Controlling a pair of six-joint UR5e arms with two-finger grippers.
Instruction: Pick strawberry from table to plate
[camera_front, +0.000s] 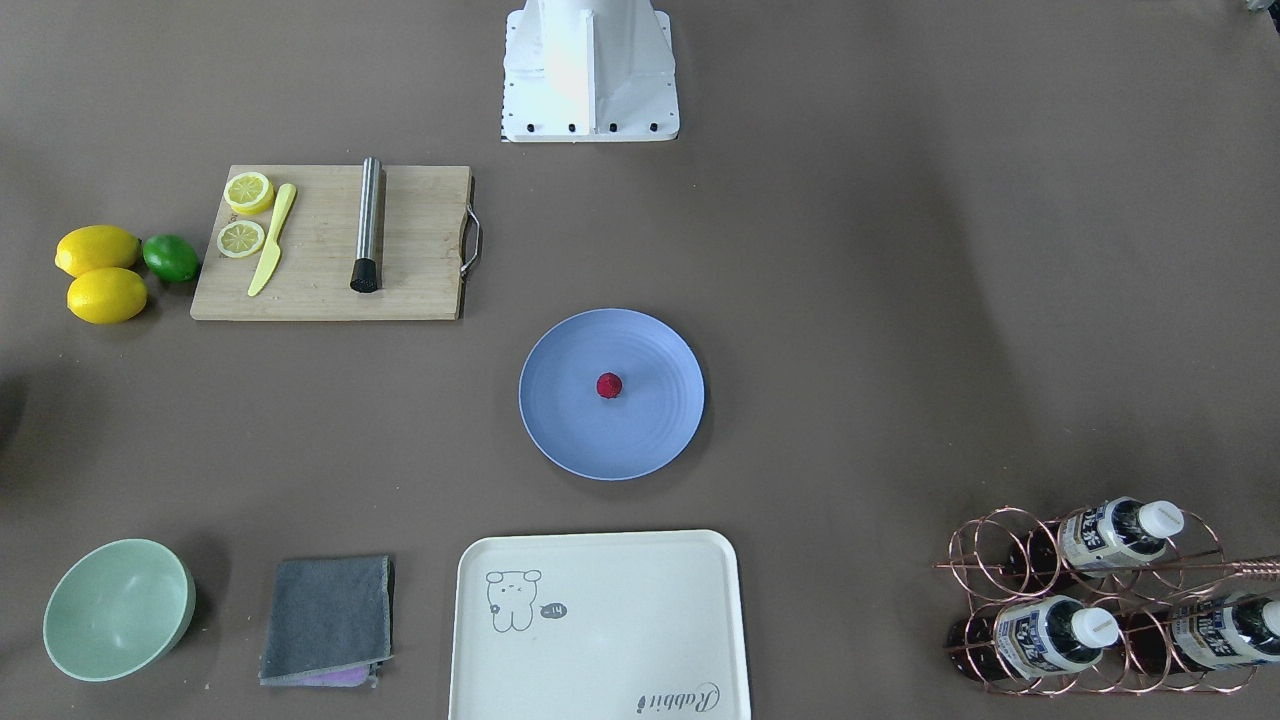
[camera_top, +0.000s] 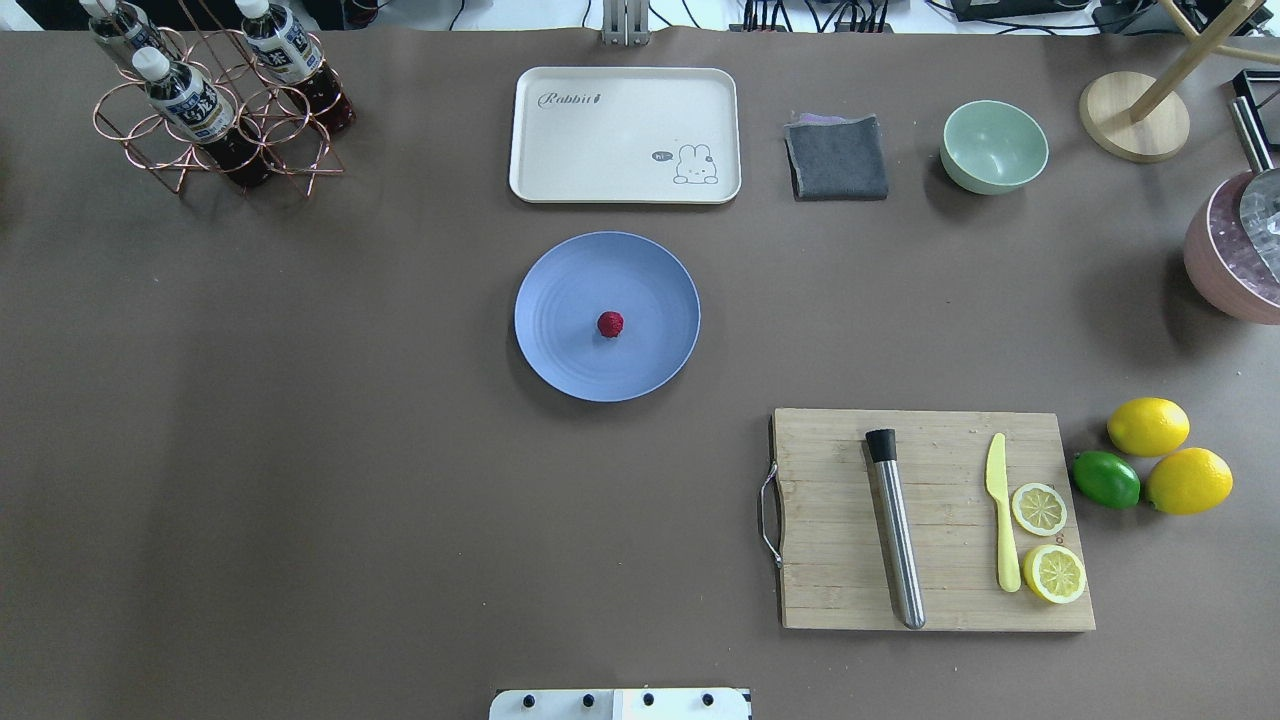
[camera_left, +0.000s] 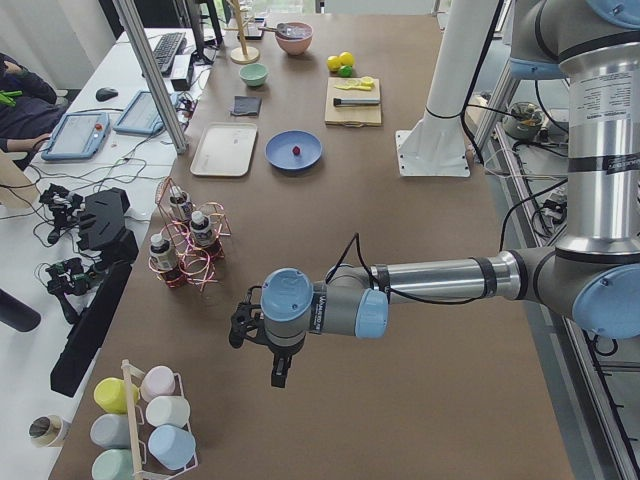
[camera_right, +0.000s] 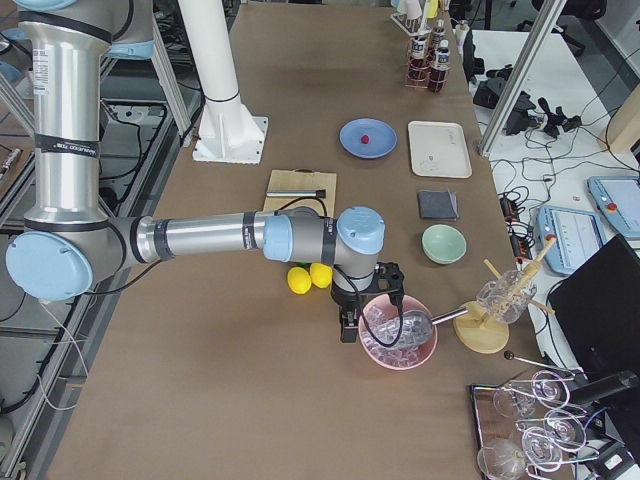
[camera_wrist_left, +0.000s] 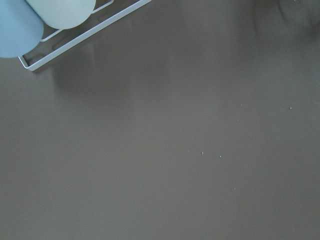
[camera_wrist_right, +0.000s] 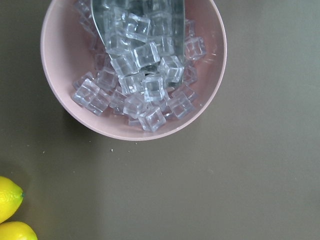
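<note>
The small dark-red strawberry (camera_front: 609, 385) (camera_top: 610, 324) lies near the middle of the round light-blue plate (camera_front: 560, 425) (camera_top: 560, 350), which rests on the brown table (camera_top: 300, 450). Both also show far off in the side views: strawberry (camera_left: 295, 150) (camera_right: 367, 137), plate (camera_left: 278, 155) (camera_right: 350, 143). My left gripper (camera_left: 278, 370) hangs over bare table at the near left end, far from the plate. Over at the other end, my right gripper (camera_right: 347, 325) hovers beside a pink bowl of ice. Both grippers show only in the side views, so I cannot tell whether they are open or shut.
A cream tray (camera_top: 625, 135), grey cloth (camera_top: 837, 157) and green bowl (camera_top: 994, 145) line the far side. The cutting board (camera_top: 840, 560) carries a steel tube, yellow knife and lemon slices, with lemons and a lime (camera_top: 1105, 479) beside it. Copper bottle rack (camera_top: 215, 110) far left; pink ice bowl (camera_wrist_right: 65, 100).
</note>
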